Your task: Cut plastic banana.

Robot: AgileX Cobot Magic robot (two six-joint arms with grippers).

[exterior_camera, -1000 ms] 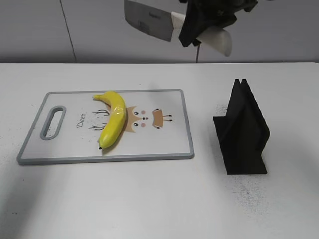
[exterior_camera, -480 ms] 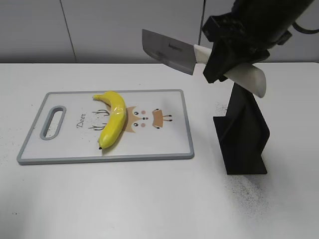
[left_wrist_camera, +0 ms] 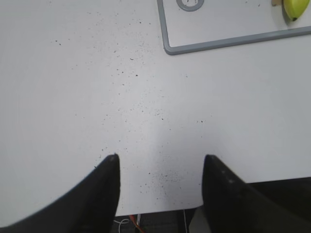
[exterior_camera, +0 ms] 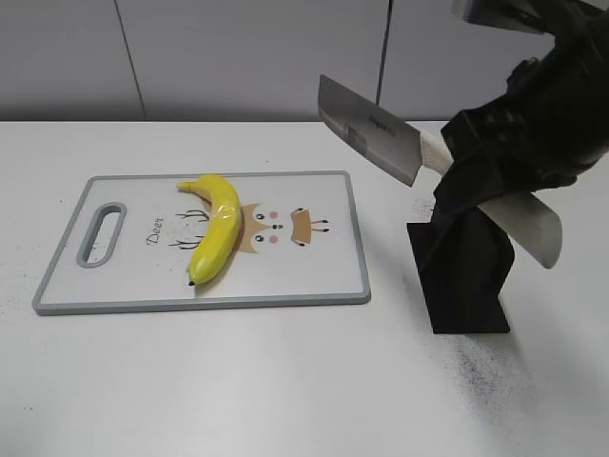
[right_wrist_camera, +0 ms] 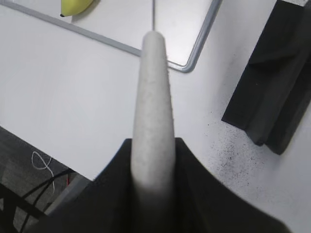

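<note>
The yellow plastic banana (exterior_camera: pixel 216 227) lies whole on the cutting board (exterior_camera: pixel 314 276), near its middle; its tip shows in the left wrist view (left_wrist_camera: pixel 297 8) and the right wrist view (right_wrist_camera: pixel 77 6). My right gripper (exterior_camera: pixel 481 171) is shut on the white handle (right_wrist_camera: pixel 153 107) of a knife, whose steel blade (exterior_camera: pixel 368 129) is held in the air, tilted, above the board's right edge and just over the black knife stand (exterior_camera: pixel 463 249). My left gripper (left_wrist_camera: pixel 160 160) is open and empty above bare table near the front edge, away from the board (left_wrist_camera: pixel 228 41).
The black knife stand (right_wrist_camera: pixel 274 82) stands on the white table right of the board. Dark specks dot the table around it. The table's front edge shows in both wrist views, with cables below.
My right arm has carried the knife down and to the right, from high behind the board to just above the stand. The banana and board have not moved.
</note>
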